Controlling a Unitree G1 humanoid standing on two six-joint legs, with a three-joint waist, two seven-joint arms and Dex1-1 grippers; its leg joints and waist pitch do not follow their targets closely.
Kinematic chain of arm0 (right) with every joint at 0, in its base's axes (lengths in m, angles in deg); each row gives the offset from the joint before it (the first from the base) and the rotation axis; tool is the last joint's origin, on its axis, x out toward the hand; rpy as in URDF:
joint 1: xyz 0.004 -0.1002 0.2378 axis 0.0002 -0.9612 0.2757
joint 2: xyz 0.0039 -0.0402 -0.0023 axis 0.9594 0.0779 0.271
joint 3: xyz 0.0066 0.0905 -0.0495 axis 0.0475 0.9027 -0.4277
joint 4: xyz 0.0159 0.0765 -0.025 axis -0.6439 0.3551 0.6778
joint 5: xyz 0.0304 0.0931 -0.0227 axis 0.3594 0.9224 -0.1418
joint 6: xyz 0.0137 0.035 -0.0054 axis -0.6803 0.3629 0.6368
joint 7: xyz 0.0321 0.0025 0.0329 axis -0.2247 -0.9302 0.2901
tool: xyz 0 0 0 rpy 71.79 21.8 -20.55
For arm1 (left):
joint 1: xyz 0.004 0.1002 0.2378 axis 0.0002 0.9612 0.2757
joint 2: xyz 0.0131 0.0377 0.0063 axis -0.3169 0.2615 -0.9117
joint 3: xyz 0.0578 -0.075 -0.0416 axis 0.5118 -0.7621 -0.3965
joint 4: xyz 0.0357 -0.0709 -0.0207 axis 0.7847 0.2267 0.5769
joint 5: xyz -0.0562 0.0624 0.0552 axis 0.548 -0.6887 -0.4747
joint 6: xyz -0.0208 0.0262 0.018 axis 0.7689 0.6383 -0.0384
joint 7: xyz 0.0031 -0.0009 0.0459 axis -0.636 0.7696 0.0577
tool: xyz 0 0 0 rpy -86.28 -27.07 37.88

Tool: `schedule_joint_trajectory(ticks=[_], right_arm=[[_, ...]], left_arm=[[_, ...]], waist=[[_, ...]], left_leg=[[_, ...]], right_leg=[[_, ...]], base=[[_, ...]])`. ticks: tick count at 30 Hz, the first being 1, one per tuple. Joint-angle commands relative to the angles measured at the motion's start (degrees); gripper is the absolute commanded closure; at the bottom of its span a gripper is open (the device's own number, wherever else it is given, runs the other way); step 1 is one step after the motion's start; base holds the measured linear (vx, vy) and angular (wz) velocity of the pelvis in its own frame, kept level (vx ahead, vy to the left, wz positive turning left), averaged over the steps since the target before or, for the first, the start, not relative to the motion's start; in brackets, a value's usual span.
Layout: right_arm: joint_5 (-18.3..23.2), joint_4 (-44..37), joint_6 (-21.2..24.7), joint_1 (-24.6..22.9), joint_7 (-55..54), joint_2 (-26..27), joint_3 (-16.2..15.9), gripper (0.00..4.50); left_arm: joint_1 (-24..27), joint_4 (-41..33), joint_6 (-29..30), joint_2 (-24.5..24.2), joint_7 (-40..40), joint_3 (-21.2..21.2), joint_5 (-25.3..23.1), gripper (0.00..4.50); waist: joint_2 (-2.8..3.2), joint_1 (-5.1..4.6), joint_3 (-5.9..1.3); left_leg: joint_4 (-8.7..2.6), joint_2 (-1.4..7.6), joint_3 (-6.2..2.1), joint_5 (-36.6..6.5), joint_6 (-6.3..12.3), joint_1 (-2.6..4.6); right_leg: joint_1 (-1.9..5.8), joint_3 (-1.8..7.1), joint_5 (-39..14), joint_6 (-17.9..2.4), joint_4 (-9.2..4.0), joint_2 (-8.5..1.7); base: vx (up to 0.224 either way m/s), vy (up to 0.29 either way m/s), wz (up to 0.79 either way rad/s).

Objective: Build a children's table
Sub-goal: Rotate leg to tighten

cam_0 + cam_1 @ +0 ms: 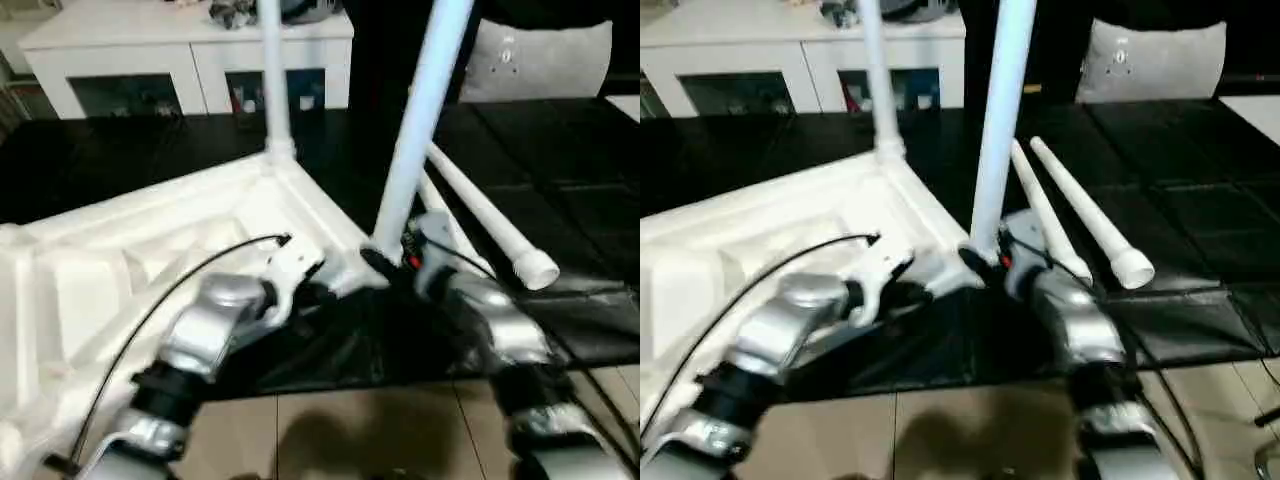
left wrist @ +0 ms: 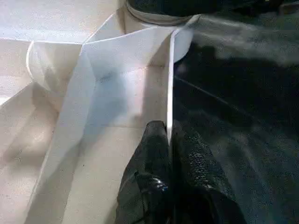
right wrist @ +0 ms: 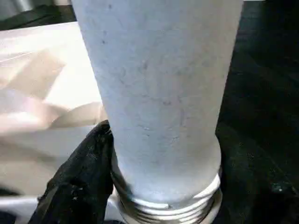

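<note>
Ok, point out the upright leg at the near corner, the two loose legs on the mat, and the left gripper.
Upright leg (image 1: 420,110), left eye view, mid-shaft.
Loose legs (image 1: 1095,225), right eye view, shaft of the outer one.
Left gripper (image 2: 170,140), left wrist view, fingertips pinching the tabletop's thin wall.

Black floor mat (image 1: 560,190) covers most of the floor, made of square tiles with visible seams. Nearest the camera, beige tiled floor (image 1: 340,430) with grout lines shows along the mat's near edge. At the mat's far left side, white cabinet (image 1: 190,50) with glass doors, dark shelves behind them, small clutter (image 1: 235,12) on top. At the far right, grey cushion (image 1: 540,55) propped upright against a dark background. Light reflects off the mat's glossy surface near its near edge.
</note>
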Motion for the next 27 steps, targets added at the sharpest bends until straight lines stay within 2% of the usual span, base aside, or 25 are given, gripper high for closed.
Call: schedule_joint_trajectory(ticks=[1, 2, 3, 4, 6, 8, 9, 12, 13, 16, 17, 20, 23, 27], right_arm=[[2.8, 2.2, 1.6, -0.8, 2.9, 4.2, -2.4, 1.03], [3.2, 1.5, 1.0, -1.3, 4.1, 3.9, -1.9, 0.96], [3.5, 0.6, 0.5, -1.9, 5.7, 3.3, -1.6, 0.84], [3.9, -0.3, 0.2, -2.3, 6.9, 2.8, -1.6, 0.84], [4.4, -1.8, -0.3, -3.1, 8.9, 1.9, -1.4, 0.56], [5.0, -6.0, -1.4, -5.2, 15.3, -2.1, -2.3, 0.52], [5.3, -7.4, -2.2, -5.9, 18.0, -3.8, -2.8, 0.31], [5.9, -8.8, -2.7, -6.5, 20.8, -6.2, -2.4, 0.13], [6.4, -9.7, -3.5, -6.4, 23.8, -8.8, -1.8, 0.08], [6.6, -10.5, -3.9, -6.3, 27.4, -11.4, -2.1, 0.03], [6.4, -10.7, -4.3, -6.3, 29.2, -12.6, -2.7, 0.03], [3.1, -11.2, -6.0, -6.2, 35.3, -16.8, -6.4, 0.03], [3.3, -11.6, -5.6, -6.1, 39.9, -18.2, -8.2, 0.03], [3.2, -11.8, -5.9, -5.7, 43.7, -19.2, -9.9, 0.03]], left_arm=[[-1.6, -1.9, -1.0, 3.4, 1.2, 1.7, 2.1, 4.50], [-1.7, -1.7, -1.3, 2.9, 1.2, 1.9, 1.8, 4.50], [-1.7, -1.6, -1.8, 2.1, 1.0, 1.9, 1.4, 4.50], [-1.7, -1.3, -2.5, 1.4, 0.5, 2.0, 1.1, 4.50], [-1.7, -1.1, -3.6, 0.4, -0.4, 2.2, 0.8, 4.50], [-1.9, 1.0, -7.1, -2.6, -2.7, 2.3, 0.0, 4.50], [-2.0, 1.8, -8.5, -3.7, -3.7, 2.5, -0.3, 4.50], [-2.0, 2.7, -10.8, -5.6, -6.3, 3.1, -0.2, 4.50], [-1.8, 3.0, -12.3, -7.9, -10.2, 4.2, 0.0, 4.50], [-1.8, 3.6, -14.0, -9.9, -13.6, 5.2, 0.1, 4.50], [-1.9, 4.0, -14.7, -10.7, -15.0, 5.7, 0.0, 4.50], [-1.9, 4.7, -19.8, -14.5, -23.0, 8.6, 0.7, 4.50], [-1.9, 4.6, -21.5, -16.9, -27.8, 10.6, 0.4, 4.50], [-2.5, 5.6, -24.0, -17.9, -31.2, 11.2, 0.7, 4.50]], waist=[[-0.65, 0.44, -3.55], [-0.42, 0.57, -3.61], [-0.49, 0.57, -3.65], [-0.22, 0.67, -3.67], [-0.36, 0.84, -3.72], [-0.42, 1.14, -3.67], [-0.50, 1.38, -3.58], [-0.48, 1.42, -3.55], [-0.90, 1.44, -3.50], [-0.58, 1.46, -3.59], [-0.99, 1.48, -3.63], [-0.79, 1.82, -3.59], [-0.76, 2.28, -3.62], [-0.74, 3.20, -3.56]], left_leg=[[-4.15, 2.77, -1.21, -12.4, 3.39, 0.07], [-4.20, 2.85, -1.31, -11.9, 3.64, -0.02], [-4.13, 2.83, -1.20, -11.3, 4.29, -0.06], [-4.09, 2.87, -1.20, -11.1, 4.61, -0.03], [-4.03, 2.84, -1.14, -10.8, 4.96, -0.06], [-4.04, 2.81, -1.14, -11.4, 5.30, -0.06], [-4.10, 2.77, -1.15, -11.5, 5.65, -0.13], [-4.07, 2.83, -1.15, -11.1, 5.46, -0.21], [-4.07, 2.80, -1.13, -11.6, 5.44, -0.14], [-4.05, 2.94, -1.17, -11.1, 5.55, -0.09], [-4.01, 3.02, -1.12, -10.7, 5.83, -0.06], [-3.93, 3.01, -1.07, -9.7, 6.29, -0.09], [-3.93, 3.21, -0.95, -10.2, 6.31, 0.04], [-4.02, 3.41, -0.92, -10.6, 5.68, 0.32]], right_leg=[[2.67, 2.65, -17.8, -10.6, -4.84, -4.10], [2.75, 2.57, -16.5, -11.0, -4.66, -4.11], [2.75, 2.50, -14.9, -11.3, -4.66, -4.04], [2.76, 2.49, -14.0, -11.7, -4.61, -4.05], [2.86, 2.47, -13.2, -11.9, -4.52, -4.06], [2.97, 2.43, -14.0, -11.3, -4.70, -3.99], [2.99, 2.45, -14.9, -10.7, -4.82, -4.05], [2.96, 2.44, -16.4, -10.6, -4.82, -4.17], [2.92, 2.43, -17.8, -10.3, -4.95, -4.21], [2.79, 2.47, -17.3, -10.4, -4.74, -4.13], [2.78, 2.50, -16.4, -10.8, -4.58, -4.16], [2.70, 2.51, -14.9, -11.5, -4.38, -4.16], [2.72, 2.54, -14.6, -12.1, -4.19, -4.18], [2.52, 2.62, -14.9, -12.5, -4.15, -4.24]], base=[[0.000, 0.000, 0.00], [0.000, 0.000, 0.00], [0.000, 0.000, 0.00], [0.000, 0.000, 0.00], [0.000, 0.000, 0.00], [0.000, 0.000, 0.00], [0.000, 0.000, 0.00], [0.000, 0.000, 0.00], [0.000, 0.000, 0.00], [0.000, 0.000, 0.00], [0.000, 0.000, 0.00], [0.000, 0.000, 0.00], [0.000, 0.000, 0.00], [0.000, 0.000, 0.00]])
